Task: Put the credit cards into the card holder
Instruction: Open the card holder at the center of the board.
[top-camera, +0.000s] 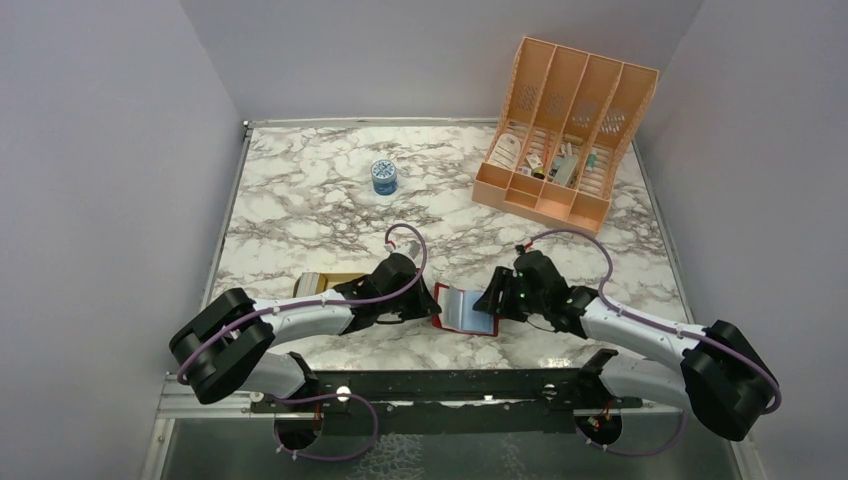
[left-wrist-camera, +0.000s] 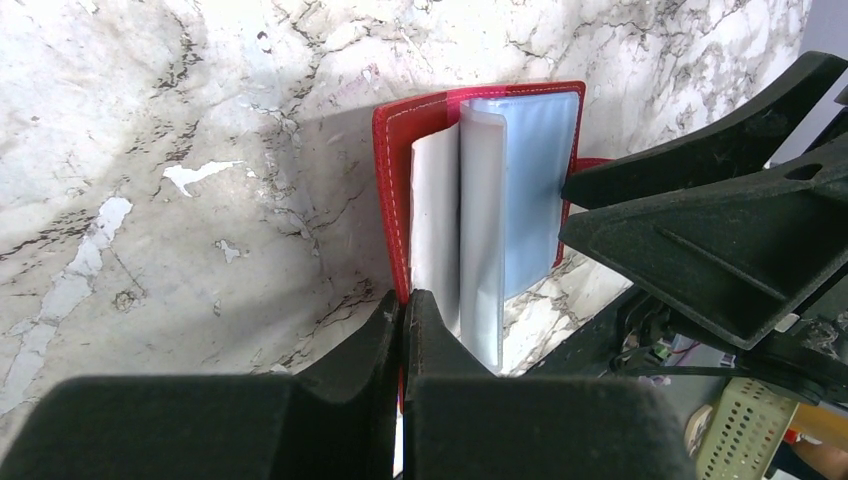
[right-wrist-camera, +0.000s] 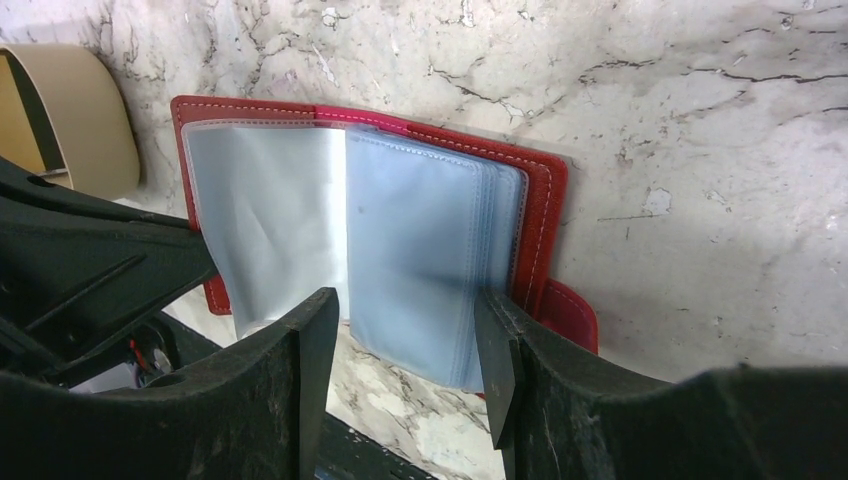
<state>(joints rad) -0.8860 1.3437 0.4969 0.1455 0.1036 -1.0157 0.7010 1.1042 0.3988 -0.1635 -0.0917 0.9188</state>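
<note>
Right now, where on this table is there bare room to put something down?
Bare marble: left of the small blue tin, and the wide band from that tin and the peach organizer down to the left hand and right hand. Crowded: the near middle, where both meet at the open card holder, tan tray alongside.

Left gripper (left-wrist-camera: 405, 308) is pinching shut on the open small dark red folding card holder (left-wrist-camera: 392, 160), lying near the white marble-patterned table (left-wrist-camera: 180, 120)'s edge. Its pale blue plastic pockets (left-wrist-camera: 530, 180) are fanning up, and the black right gripper (left-wrist-camera: 566, 208) is touching them.
</note>
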